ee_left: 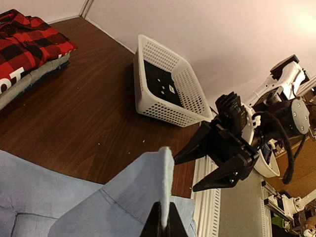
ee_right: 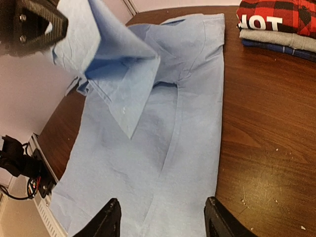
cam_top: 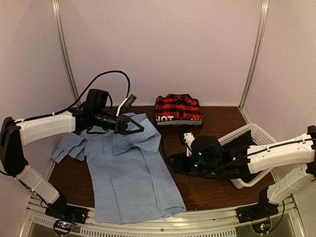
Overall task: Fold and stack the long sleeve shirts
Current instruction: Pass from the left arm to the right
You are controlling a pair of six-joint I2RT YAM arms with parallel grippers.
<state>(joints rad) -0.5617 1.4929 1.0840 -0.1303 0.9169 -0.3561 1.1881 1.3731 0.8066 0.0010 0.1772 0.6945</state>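
- From above, the light blue shirt (cam_top: 131, 173) lies spread on the near left part of the desk (cam_top: 217, 123), its hem towards the near edge. The red-and-black plaid shirt (cam_top: 177, 106) sits folded at the far centre. A white mesh basket (cam_top: 256, 133) stands at the right.
- This view alone shows both arms whole. The left arm reaches in level from the left, and the left end effector (cam_top: 136, 127) is at the shirt's far end with cloth bunched at it. The right arm stretches low from the right, bringing the right end effector (cam_top: 173, 163) just beside the shirt's right edge.
- The left wrist view shows the grip itself: the left end effector (ee_left: 163, 224) is closed on a raised fold of the light blue shirt (ee_left: 143, 192).
- Beyond that fold, the right end effector (ee_left: 190, 173) has its jaws spread and holds nothing. The basket (ee_left: 168, 84) stands upright, with its open side facing the camera. The plaid shirt (ee_left: 24, 39) tops a pile of folded garments (ee_left: 29, 79).
- In the right wrist view, the right end effector (ee_right: 163, 222) has its fingers wide apart over the flat blue shirt (ee_right: 163, 128); I cannot tell whether they touch it.
- The left end effector (ee_right: 49, 29) lifts a corner of the shirt at the upper left. This view shows the grey and dark blue layers under the plaid shirt (ee_right: 281, 10).
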